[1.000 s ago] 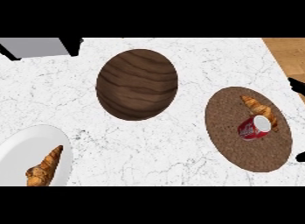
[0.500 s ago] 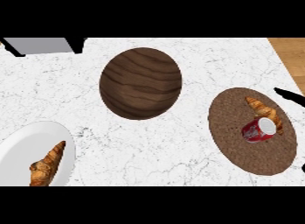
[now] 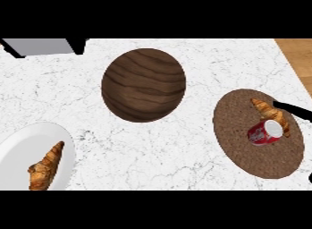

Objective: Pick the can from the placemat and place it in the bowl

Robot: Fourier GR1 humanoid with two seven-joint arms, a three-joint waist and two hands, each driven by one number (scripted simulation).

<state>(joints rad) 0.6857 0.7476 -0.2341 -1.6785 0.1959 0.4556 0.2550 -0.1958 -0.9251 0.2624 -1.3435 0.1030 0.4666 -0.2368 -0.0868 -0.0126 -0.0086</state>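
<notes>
A red can point(image 3: 263, 133) stands upright on the round brown placemat point(image 3: 244, 154) at the right, its pale end facing up. A croissant point(image 3: 270, 112) lies just behind the can on the same mat. The dark wooden bowl point(image 3: 144, 85) stands left of the mat, toward the back. My right hand point(image 3: 298, 112) comes in from the right edge. One black finger reaches over the mat's rim beside the croissant, and another shows lower at the edge. Its fingers are spread apart and hold nothing. The left hand does not show.
A white plate point(image 3: 16, 152) with a second croissant point(image 3: 46, 166) sits at the front left. A grey block with black edges point(image 3: 43, 45) stands at the back left corner. Wooden floor shows beyond the marble counter's right side.
The right hand's fingers have come further in from the right edge, over the placemat's rim toward the can. The can and bowl stand as before; the plate has shifted slightly to the left.
</notes>
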